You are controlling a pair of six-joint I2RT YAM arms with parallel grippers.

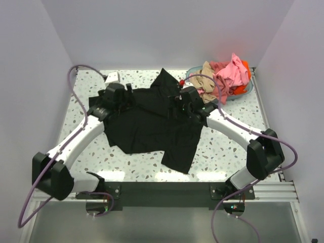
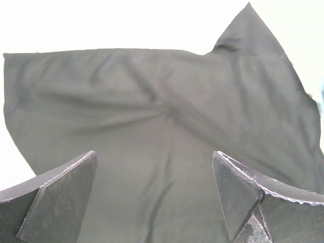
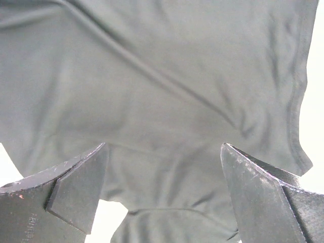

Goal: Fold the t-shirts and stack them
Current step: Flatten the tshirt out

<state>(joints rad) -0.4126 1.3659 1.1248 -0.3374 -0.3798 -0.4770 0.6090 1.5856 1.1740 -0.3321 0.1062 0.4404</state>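
Note:
A large black t-shirt [image 1: 152,129] lies spread and rumpled across the middle of the speckled table [image 1: 230,149]. One corner of it points toward the back. Both grippers hover over its far half. My left gripper [image 1: 126,95] is open above the shirt's left part, and the left wrist view shows dark cloth [image 2: 152,101] below the parted jaws of this gripper [image 2: 154,154], which hold nothing. My right gripper [image 1: 177,103] is open above the right part, its jaws [image 3: 163,146] wide apart over wrinkled cloth [image 3: 152,76] near a hem. Pink [image 1: 230,71], tan [image 1: 207,81] and orange-red [image 1: 245,66] t-shirts are heaped at back right.
The heap of shirts sits in a teal round basket [image 1: 242,92] in the back right corner. A small white camera mount sits on my left gripper. Purple cables loop beside both arms. White walls close the table on three sides.

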